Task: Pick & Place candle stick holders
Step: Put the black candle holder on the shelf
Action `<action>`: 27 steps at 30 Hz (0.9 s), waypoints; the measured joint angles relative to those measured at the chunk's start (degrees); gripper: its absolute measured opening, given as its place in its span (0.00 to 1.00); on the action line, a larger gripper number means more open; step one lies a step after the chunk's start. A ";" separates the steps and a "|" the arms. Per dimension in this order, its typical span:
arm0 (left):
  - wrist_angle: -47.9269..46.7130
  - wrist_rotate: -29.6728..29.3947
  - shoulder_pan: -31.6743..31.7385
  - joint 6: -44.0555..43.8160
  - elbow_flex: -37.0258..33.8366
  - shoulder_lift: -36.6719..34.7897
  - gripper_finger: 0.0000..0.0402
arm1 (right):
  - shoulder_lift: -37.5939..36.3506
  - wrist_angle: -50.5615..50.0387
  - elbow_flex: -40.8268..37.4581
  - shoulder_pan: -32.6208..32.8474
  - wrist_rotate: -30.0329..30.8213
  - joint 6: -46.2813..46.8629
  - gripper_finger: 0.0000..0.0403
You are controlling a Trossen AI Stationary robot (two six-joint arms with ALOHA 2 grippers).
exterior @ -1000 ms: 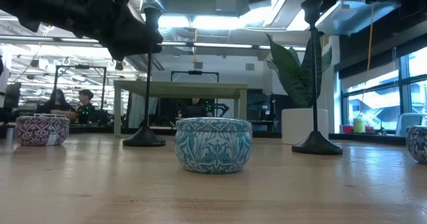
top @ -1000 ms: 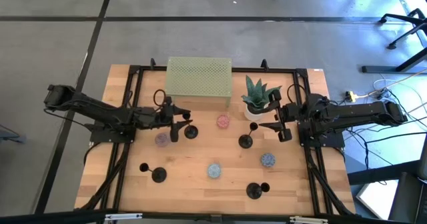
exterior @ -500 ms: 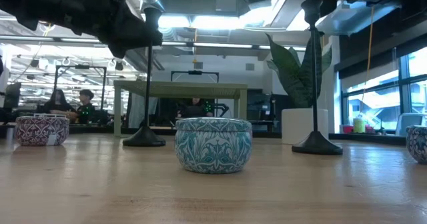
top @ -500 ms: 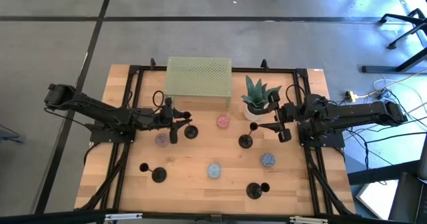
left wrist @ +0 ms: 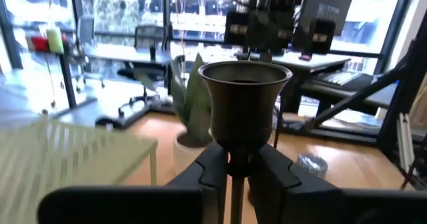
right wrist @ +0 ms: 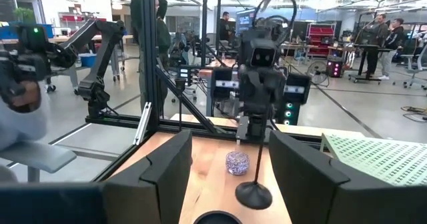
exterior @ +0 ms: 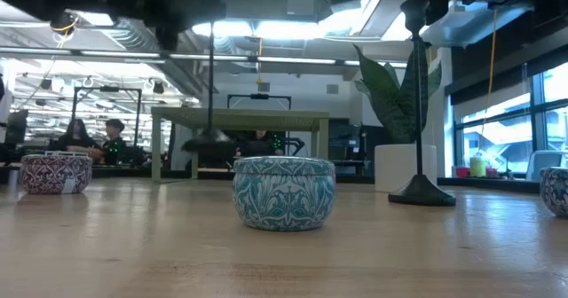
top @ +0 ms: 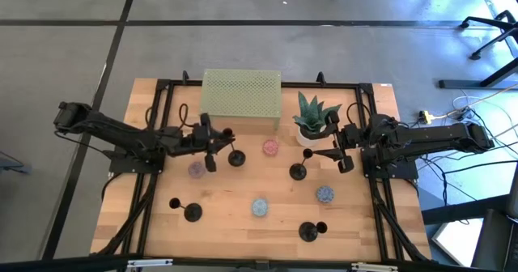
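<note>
Your left gripper (top: 217,139) is clamped on a holder's (top: 235,158) stem below the cup, its base off the table (top: 243,223); your right gripper (top: 333,151), fingers spread, flanks another standing holder (top: 299,172).

Looking down on the wooden table (top: 235,227): the left gripper (top: 212,146) is out near the middle with a black candle holder (top: 235,158) right at its fingers — can't tell the grip from up here. The right gripper (top: 338,149) sits by the potted plant (top: 308,116), another holder (top: 298,172) just beside it. Two more holders (top: 193,213) (top: 308,231) stand near the front edge. A green perforated box (top: 241,97) sits at the back — small round tins (top: 259,206) scattered between.
</note>
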 joint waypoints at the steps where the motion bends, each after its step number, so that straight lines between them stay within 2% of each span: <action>1: -0.18 0.00 0.00 0.99 1.01 0.00 0.10 | 0.00 -0.01 0.00 0.01 0.00 0.00 0.51; 5: -2.31 -0.90 0.17 1.83 5.69 -0.21 0.10 | 0.00 0.01 0.00 0.01 0.00 0.00 0.51; 12: -13.27 -2.80 0.76 6.19 14.64 -2.48 0.10 | 0.00 0.03 0.00 0.01 0.00 -0.15 0.51; 17: -19.44 -13.15 0.81 12.04 18.82 -5.38 0.10 | -0.02 1.10 0.00 0.01 0.00 -1.81 0.51; 22: -21.82 -21.95 3.20 18.02 19.21 -8.69 0.10 | 0.00 1.81 0.00 0.01 0.00 -1.95 0.51; 24: -21.83 -22.30 5.74 18.27 19.21 -9.75 0.11 | 0.00 2.13 0.00 -0.02 0.01 -2.01 0.51; 27: -21.79 -19.51 10.90 18.21 19.21 -10.88 0.11 | 0.00 3.04 0.00 -0.01 0.67 -2.12 0.51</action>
